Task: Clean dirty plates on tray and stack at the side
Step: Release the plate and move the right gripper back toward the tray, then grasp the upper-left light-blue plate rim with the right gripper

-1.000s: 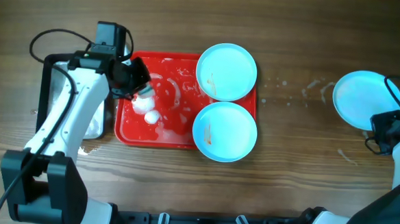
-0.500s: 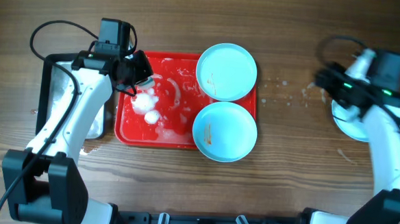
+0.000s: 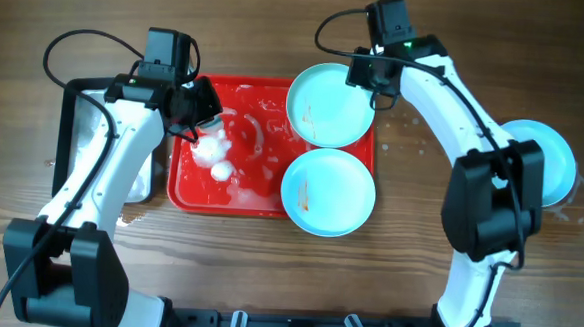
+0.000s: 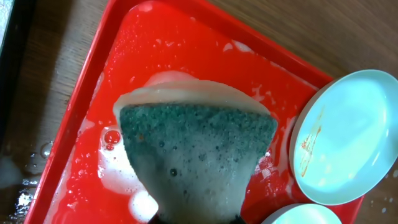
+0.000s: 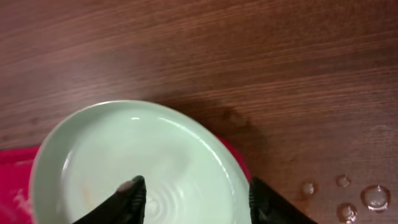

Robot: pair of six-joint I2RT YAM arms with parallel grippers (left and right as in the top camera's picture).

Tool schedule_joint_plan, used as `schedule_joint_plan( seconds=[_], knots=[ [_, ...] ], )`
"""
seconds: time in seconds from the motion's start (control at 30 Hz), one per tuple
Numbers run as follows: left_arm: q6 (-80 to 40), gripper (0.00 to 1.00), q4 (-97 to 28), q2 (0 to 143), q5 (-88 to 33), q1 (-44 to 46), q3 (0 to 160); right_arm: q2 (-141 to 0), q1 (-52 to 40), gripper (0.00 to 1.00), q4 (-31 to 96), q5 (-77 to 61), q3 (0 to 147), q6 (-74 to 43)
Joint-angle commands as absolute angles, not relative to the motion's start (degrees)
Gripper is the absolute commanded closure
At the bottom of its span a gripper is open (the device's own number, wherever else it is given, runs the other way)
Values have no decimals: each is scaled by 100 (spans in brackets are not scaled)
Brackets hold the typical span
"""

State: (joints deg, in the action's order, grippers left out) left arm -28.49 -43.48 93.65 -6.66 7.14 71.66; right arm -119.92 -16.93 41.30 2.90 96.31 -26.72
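Note:
Two light-cyan plates with orange smears sit at the right end of the red tray (image 3: 195, 194): a far plate (image 3: 330, 105) and a near plate (image 3: 328, 190). A third plate (image 3: 553, 157) lies on the table at the far right, partly behind the right arm. My left gripper (image 3: 202, 119) is shut on a foamy green sponge (image 4: 199, 155) over the tray's left part (image 4: 155, 37); the far plate (image 4: 348, 137) lies to its right. My right gripper (image 3: 369, 72) is open and empty (image 5: 196, 193) above the far plate's rim (image 5: 124, 155).
A black-rimmed metal tray (image 3: 75, 102) lies left of the red tray under the left arm. Foam blobs (image 3: 217, 162) and suds cover the red tray's floor. Water drops (image 3: 444, 131) (image 5: 373, 196) dot the wood between the tray and the right plate.
My right arm swung left from the plate at the far right to above the far plate on the tray. My left gripper with the sponge shifted slightly and now holds still.

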Motion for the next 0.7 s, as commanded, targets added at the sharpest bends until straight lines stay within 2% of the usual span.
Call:
schedule_joint_plan(
  seconds=[0.0,0.2,0.5,0.57,0.6,0.67],
  knots=[
    [-2718,96,-4379,9354,-589,729,7201,-12366,-1647,47,3999,609,9826,-2392],
    [-2718,96,-4434,9354,-587,729,7201,-12698,-1529,51,3841,666,9824,-1955],
    [-2718,96,-4434,9354,-587,729,7201,-12779,-1531,83,3924,642,9789,-1946],
    [-2718,96,-4434,9354,-587,729,7201,-12779,-1531,92,4060,639,9789,-1949],
    [-2718,96,-4434,9354,-587,729,7201,-12779,-1531,96,4141,637,9789,-1949],
    [-2718,96,-4434,9354,-585,729,7201,-12755,-1533,96,4250,545,9800,-1953]
  ],
)
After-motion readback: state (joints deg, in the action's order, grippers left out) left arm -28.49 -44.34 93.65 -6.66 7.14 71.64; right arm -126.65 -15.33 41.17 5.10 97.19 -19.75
